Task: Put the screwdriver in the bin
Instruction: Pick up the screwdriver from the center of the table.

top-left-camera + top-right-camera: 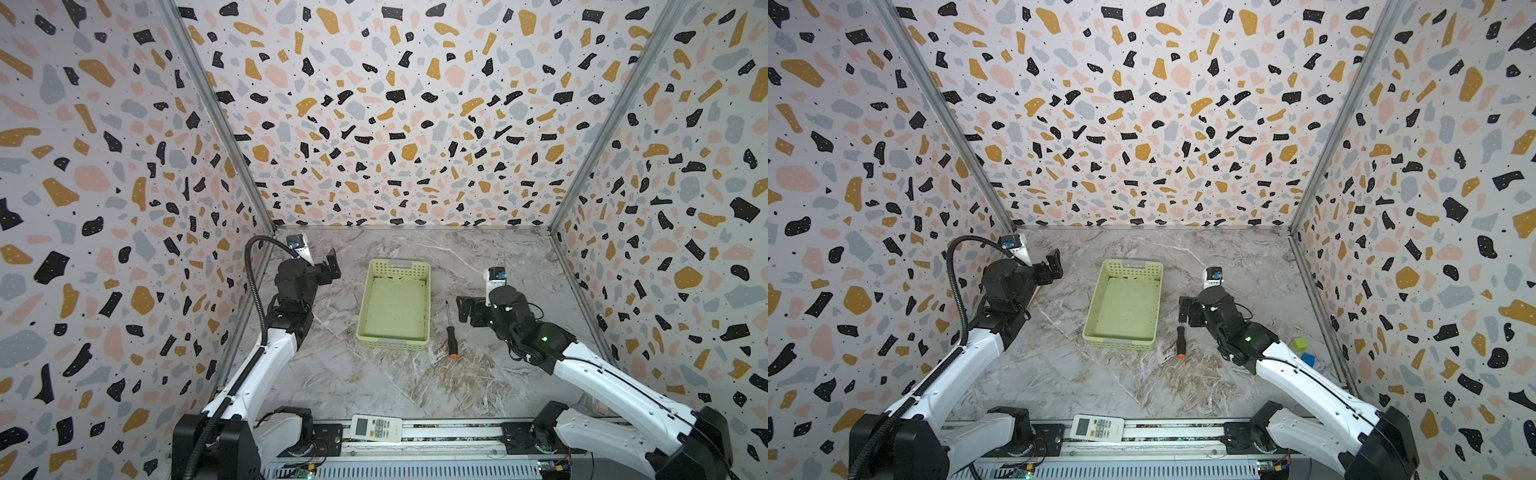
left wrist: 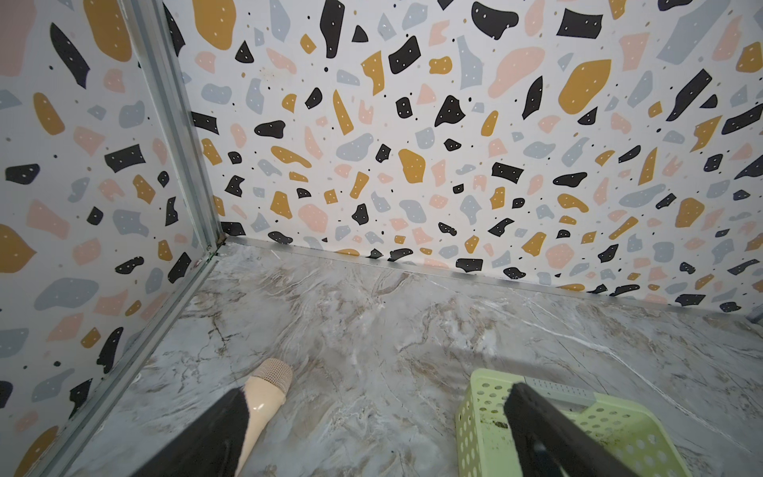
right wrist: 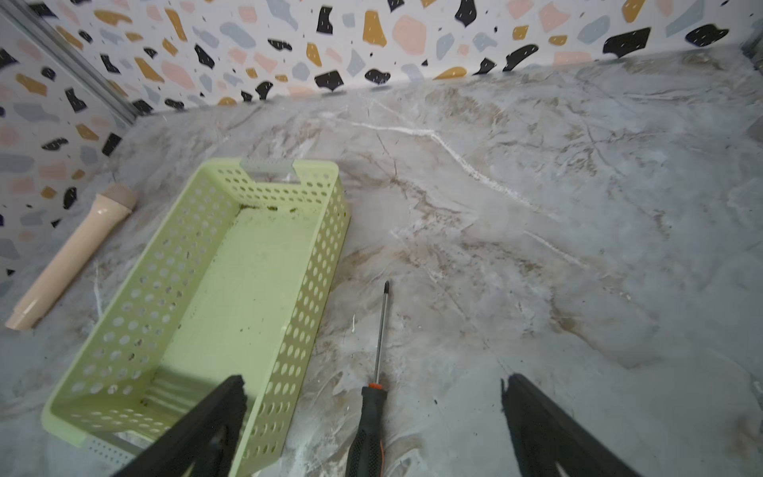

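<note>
Right wrist view shows me the screwdriver [image 3: 373,384] lying flat on the marble desk [image 3: 557,231], just beside the long wall of the bin [image 3: 307,289] but outside it, tip pointing toward the back wall. My right end effector [image 3: 371,429] hangs over the handle with its jaws wide apart, one on each side, gripping nothing. In a top view the bin [image 1: 427,309] holds nothing at all. My left end effector [image 1: 330,266] sits apart near the far left corner, jaws apart and empty, close to a beige toy microphone [image 3: 78,252]. I judge the task barely begun: the grasp, the lift and the drop into the bin are all left.
</note>
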